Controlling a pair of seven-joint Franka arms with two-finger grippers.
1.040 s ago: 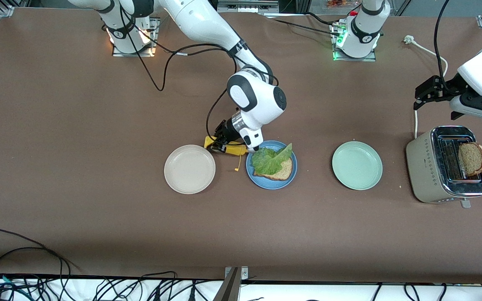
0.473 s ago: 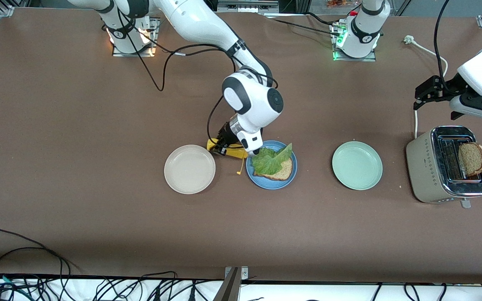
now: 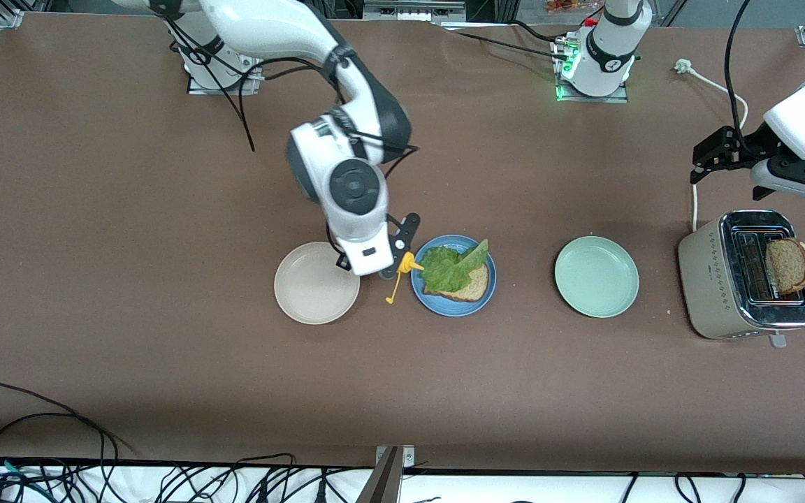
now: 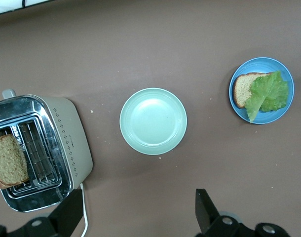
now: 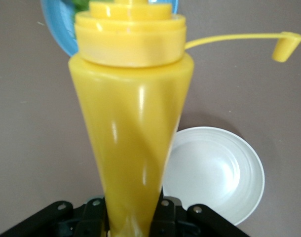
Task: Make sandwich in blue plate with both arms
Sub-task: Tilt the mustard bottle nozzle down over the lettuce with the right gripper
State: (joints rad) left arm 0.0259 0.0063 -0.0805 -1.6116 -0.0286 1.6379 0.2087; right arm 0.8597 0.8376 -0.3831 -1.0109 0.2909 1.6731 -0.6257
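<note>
The right gripper (image 3: 390, 269) holds a yellow squeeze bottle (image 3: 404, 266) between the beige plate (image 3: 316, 283) and the blue plate (image 3: 453, 301), which carries bread (image 3: 474, 283) topped with lettuce (image 3: 450, 268); the left gripper (image 3: 706, 162) waits above the toaster (image 3: 706, 279).

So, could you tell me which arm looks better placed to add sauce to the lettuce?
Right: the right gripper already holds the yellow squeeze bottle beside the blue plate; the left gripper waits open above the toaster.

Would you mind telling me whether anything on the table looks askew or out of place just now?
One slice sits in a toaster slot, its upper part sticking out, as is normal. On the blue plate the lettuce overhangs the bread. Nothing looks spilled or damaged.
</note>
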